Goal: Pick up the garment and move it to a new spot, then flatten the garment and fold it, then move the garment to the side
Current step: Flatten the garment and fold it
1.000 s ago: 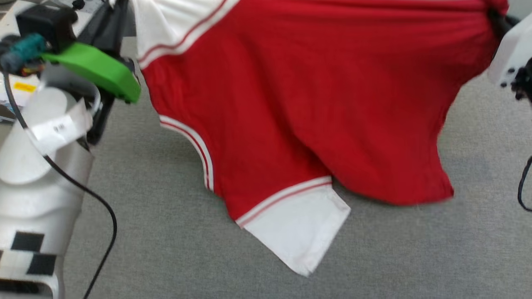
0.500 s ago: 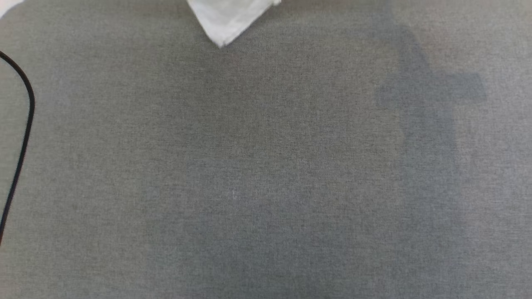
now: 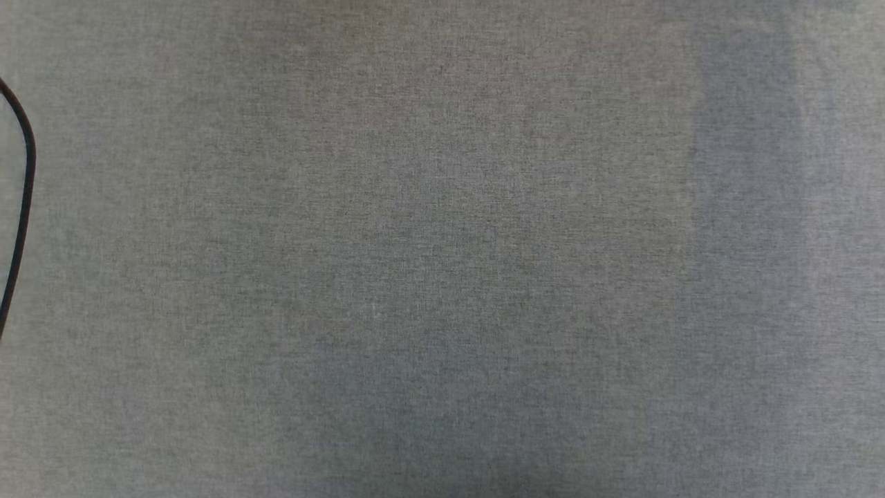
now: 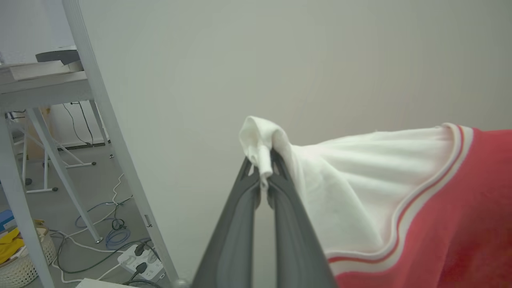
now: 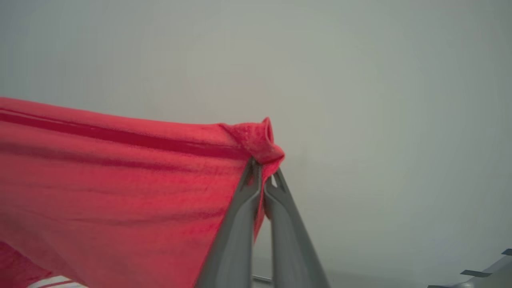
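Note:
The garment (image 4: pixel 440 224) is a red T-shirt with white sleeves and red-and-white stripe trim, held up in the air between both arms. In the left wrist view my left gripper (image 4: pixel 263 176) is shut on the bunched tip of a white sleeve, and the red body spreads off to the right. In the right wrist view my right gripper (image 5: pixel 262 176) is shut on a rolled corner of the garment's (image 5: pixel 120 180) red fabric, which stretches away to the left. The chest print is hidden.
The head view looks down on a grey cloth surface (image 3: pixel 442 249) with a black cable (image 3: pixel 24 187) curving along its left edge. In the left wrist view stand a pale metal table leg (image 4: pixel 116 152), floor cables with a power strip (image 4: pixel 140 262) and a wicker basket (image 4: pixel 20 264).
The head camera has tilted, so the garment and both arms have slid up out of its picture; half a second ago a white sleeve tip still showed at the top.

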Motion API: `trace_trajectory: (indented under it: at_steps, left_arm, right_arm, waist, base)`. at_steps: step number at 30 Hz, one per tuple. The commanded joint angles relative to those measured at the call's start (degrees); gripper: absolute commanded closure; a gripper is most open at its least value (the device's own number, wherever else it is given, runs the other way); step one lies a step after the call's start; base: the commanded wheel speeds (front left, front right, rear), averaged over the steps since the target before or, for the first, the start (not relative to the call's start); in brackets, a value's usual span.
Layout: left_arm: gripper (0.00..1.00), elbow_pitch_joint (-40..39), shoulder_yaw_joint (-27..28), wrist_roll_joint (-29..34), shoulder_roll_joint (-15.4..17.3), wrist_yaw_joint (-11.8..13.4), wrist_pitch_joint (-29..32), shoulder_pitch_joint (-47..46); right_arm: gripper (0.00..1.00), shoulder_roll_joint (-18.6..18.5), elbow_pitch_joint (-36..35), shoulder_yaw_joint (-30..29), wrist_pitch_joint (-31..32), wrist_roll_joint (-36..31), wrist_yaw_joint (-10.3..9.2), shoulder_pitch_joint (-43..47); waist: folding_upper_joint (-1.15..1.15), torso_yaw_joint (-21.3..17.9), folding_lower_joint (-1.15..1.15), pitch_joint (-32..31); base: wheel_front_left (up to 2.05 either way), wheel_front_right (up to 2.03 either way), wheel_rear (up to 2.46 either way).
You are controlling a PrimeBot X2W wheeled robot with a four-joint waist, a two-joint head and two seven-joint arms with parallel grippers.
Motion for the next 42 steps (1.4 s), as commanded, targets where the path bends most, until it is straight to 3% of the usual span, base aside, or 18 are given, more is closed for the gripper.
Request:
trace_trajectory:
  at_steps: [1, 8, 16, 21, 26, 30, 36, 40, 41, 42]
  left_arm:
    - [1.0, 0.41, -0.34, -1.59, 0.63, 0.36, -0.52, 1.58]
    - [1.0, -2.34, -3.59, -9.03, 0.64, 0.35, -1.15, 11.88]
    - [1.0, -11.66, -5.69, -17.08, 2.53, 0.35, -1.48, 34.33]
    - [1.0, -18.4, -4.2, -15.48, 2.94, 0.36, -1.5, 48.84]
    - [1.0, -23.54, -3.44, -13.24, 2.19, 0.86, -1.5, 61.17]
    - [1.0, -27.51, -3.94, -12.99, 3.03, 2.45, -1.5, 69.59]
    - [1.0, -35.45, -4.24, -15.34, 3.94, 6.28, 0.14, 80.82]
    - [1.0, -41.88, -3.7, -16.94, 5.69, 10.42, 2.01, 88.35]
    - [1.0, -46.75, -3.16, -18.11, 7.04, 13.33, 3.44, 93.2]
    - [1.0, -48.55, -3.13, -18.63, 7.42, 14.32, 4.16, 94.97]
  right_arm:
    - [1.0, -0.59, 0.93, 0.76, -0.66, 0.31, -0.13, -0.36]
    - [1.0, -0.76, 3.26, 7.17, -2.59, 5.92, -0.13, 7.98]
    - [1.0, -3.33, -2.51, 13.07, -4.66, 16.41, -0.13, 29.04]
    - [1.0, -6.25, -9.96, 12.76, -4.73, 19.98, -0.13, 43.82]
    - [1.0, -6.91, -17.72, 10.78, -2.71, 21.13, -0.13, 58.23]
    - [1.0, -6.45, -25.85, 7.37, 0.2, 20.78, -0.13, 69.47]
    - [1.0, -2.28, -39.43, 1.2, 5.77, 19.14, -0.13, 85.97]
    - [1.0, 1.54, -47.66, -1.26, 9.97, 17.29, -0.13, 95.49]
    - [1.0, 3.82, -51.46, -2.32, 12.09, 16.51, -0.13, 100.34]
    - [1.0, 4.4, -52.35, -2.64, 12.71, 16.13, -0.13, 101.94]
  waist:
    - [0.0, 0.42, -0.01, 1.37]
    - [0.0, 1.08, -0.01, -1.53]
    - [0.0, 1.87, -0.01, -8.6]
    - [0.0, 2.92, -0.01, -12.58]
    - [0.0, 3.72, -0.01, -17.95]
    - [0.0, 4.05, -0.01, -20.92]
    - [0.0, 4.86, -0.01, -24.8]
    - [0.0, 4.95, -0.01, -27.08]
    - [0.0, 4.95, -0.01, -27.79]
    - [0.0, 4.98, -0.01, -28.11]
  base:
    - [0.0, 0.0, 0.0]
    - [0.0, 0.0, 0.0]
    - [0.0, 0.0, 0.0]
    - [0.0, 0.0, 0.0]
    - [0.0, 0.0, 0.0]
    - [0.0, 0.0, 0.0]
    - [0.0, 0.0, 0.0]
    - [0.0, 0.0, 0.0]
    - [0.0, 0.0, 0.0]
    - [0.0, 0.0, 0.0]
